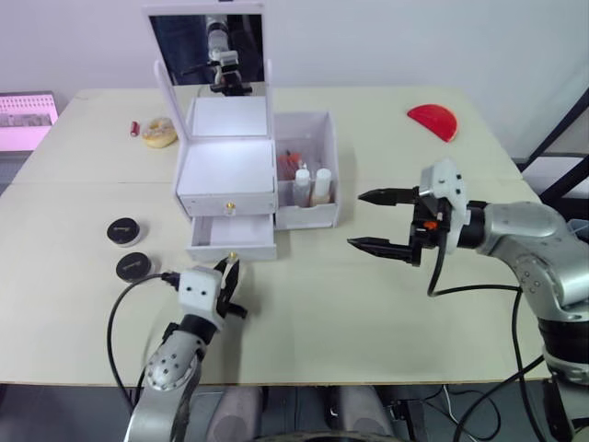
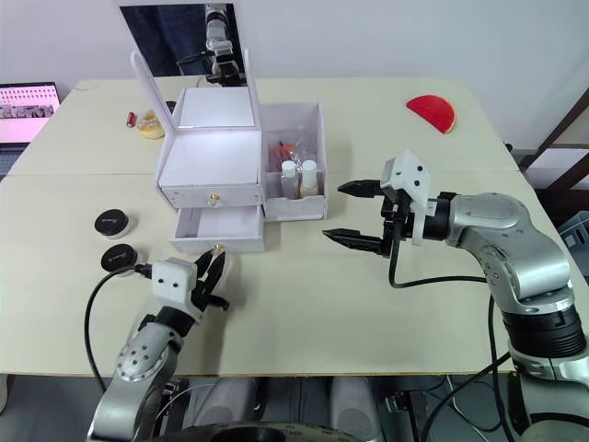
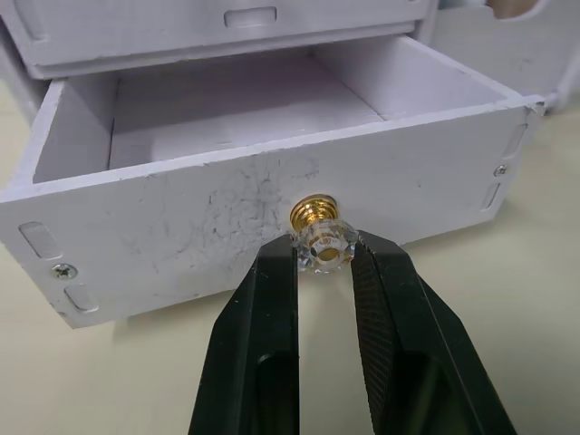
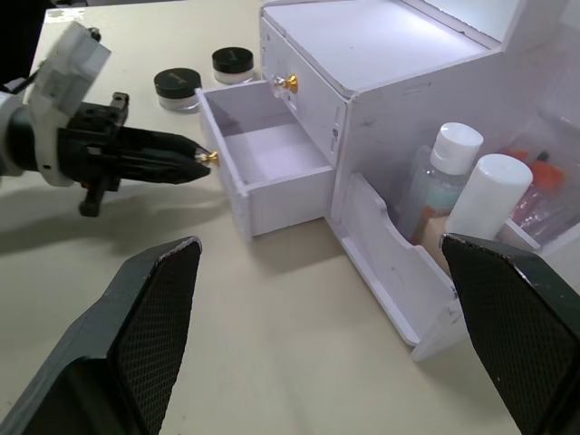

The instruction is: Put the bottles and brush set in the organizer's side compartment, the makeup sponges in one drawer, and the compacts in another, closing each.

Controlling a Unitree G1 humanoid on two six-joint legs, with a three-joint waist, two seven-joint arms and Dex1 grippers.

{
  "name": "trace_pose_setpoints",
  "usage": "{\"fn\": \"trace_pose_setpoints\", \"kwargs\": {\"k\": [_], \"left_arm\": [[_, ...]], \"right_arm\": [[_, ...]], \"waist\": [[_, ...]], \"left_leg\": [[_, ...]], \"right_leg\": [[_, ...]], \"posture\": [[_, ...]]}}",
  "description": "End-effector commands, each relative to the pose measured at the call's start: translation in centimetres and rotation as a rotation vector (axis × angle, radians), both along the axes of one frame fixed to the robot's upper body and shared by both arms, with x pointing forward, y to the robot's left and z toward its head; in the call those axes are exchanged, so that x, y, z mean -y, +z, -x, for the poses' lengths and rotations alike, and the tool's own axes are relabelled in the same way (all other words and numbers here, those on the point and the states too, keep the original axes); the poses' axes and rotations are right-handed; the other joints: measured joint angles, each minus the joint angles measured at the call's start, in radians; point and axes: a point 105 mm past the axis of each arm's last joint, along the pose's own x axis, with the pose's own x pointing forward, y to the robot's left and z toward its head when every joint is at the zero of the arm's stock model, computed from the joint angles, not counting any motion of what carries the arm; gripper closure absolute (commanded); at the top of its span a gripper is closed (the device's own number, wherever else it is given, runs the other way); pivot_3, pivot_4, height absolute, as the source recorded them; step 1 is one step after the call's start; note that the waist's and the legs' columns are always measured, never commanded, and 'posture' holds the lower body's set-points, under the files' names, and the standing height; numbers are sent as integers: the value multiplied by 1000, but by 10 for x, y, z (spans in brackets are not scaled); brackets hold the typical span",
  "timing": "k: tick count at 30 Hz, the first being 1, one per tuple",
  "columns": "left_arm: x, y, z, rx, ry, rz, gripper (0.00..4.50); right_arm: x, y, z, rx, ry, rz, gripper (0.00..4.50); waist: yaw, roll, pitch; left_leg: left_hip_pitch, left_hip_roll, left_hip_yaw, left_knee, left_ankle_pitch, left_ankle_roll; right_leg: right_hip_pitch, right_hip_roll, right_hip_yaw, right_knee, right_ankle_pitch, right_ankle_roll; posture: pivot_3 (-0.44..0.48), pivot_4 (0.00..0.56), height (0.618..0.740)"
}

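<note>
So the lower drawer [image 1: 232,238] of the organizer [image 1: 228,166] is pulled out and empty inside, and the left gripper [image 3: 323,263] has its two black fingers pinched on that drawer's gold knob [image 3: 319,237]. The drawer slides straight toward the robot, in line with that gripper.

The two compacts [image 1: 127,249] sit on the table just to the left of the open drawer, near the left arm and well apart from the right one. My guess is the left side is the natural pick for loading them: let go of the knob, swing out left, then drop them in.

The bottles [image 4: 471,195] already stand in the side compartment [image 1: 309,166]. The right gripper [image 1: 385,222] hangs wide open and empty, off to the right of that bin.
</note>
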Motion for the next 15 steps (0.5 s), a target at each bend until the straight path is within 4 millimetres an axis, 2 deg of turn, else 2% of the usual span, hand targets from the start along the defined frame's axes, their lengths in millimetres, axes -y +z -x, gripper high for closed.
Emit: {"fn": "trace_pose_setpoints", "kwargs": {"k": [1, 7, 15], "left_arm": [[2, 8, 14, 6, -42, 18, 4204], [-4, 6, 26, -21, -21, 6, 4204], [-6, 1, 25, -41, -4, 6, 4204]], "right_arm": [[0, 12, 0, 56, 12, -1, 0], [-1, 13, 0, 61, 12, -1, 0], [-1, 13, -1, 67, 9, 0, 0]], "waist": [[0, 0, 0], [0, 1, 0], [0, 1, 0]], "left_leg": [[0, 0, 0, 0, 0, 0], [0, 0, 0, 0, 0, 0], [0, 0, 0, -1, 0, 0]], "right_leg": [[0, 0, 0, 0, 0, 0], [0, 0, 0, 0, 0, 0], [-1, 0, 0, -1, 0, 0]], "posture": [[0, 150, 739], [0, 150, 739], [0, 150, 739]]}}
